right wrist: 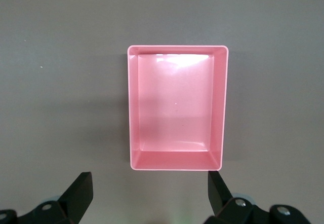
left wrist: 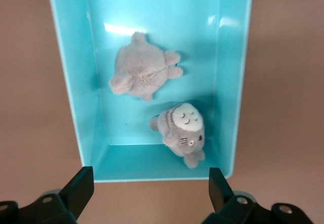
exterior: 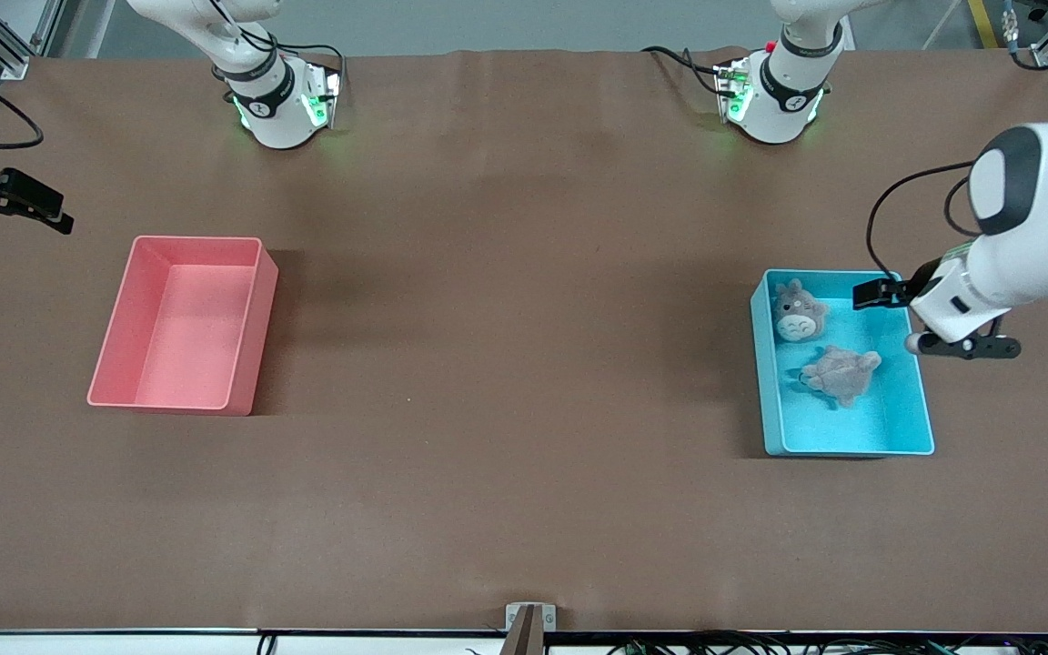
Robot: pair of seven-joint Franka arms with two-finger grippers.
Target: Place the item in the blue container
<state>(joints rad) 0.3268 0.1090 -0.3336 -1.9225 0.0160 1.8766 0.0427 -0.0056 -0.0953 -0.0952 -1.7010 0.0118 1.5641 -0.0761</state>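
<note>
The blue container (exterior: 888, 420) stands at the left arm's end of the table. In it lie two grey plush toys: a round one with a white belly and face (exterior: 798, 314), and a flatter one (exterior: 841, 374) nearer the front camera. The left wrist view looks down on the container (left wrist: 167, 21) with both toys, the belly one (left wrist: 182, 132) and the flat one (left wrist: 142, 74). My left gripper (exterior: 929, 320) (left wrist: 151, 191) hangs open and empty in the air over the container's rim. My right gripper (exterior: 28, 202) (right wrist: 150, 193) waits open and empty, high up beside the pink bin.
A pink bin (exterior: 242, 327) of the same size stands empty at the right arm's end of the table; in the right wrist view the pink bin (right wrist: 174, 107) lies straight below. Brown paper covers the table (exterior: 506, 318). Both arm bases (exterior: 283, 100) stand along the edge farthest from the front camera.
</note>
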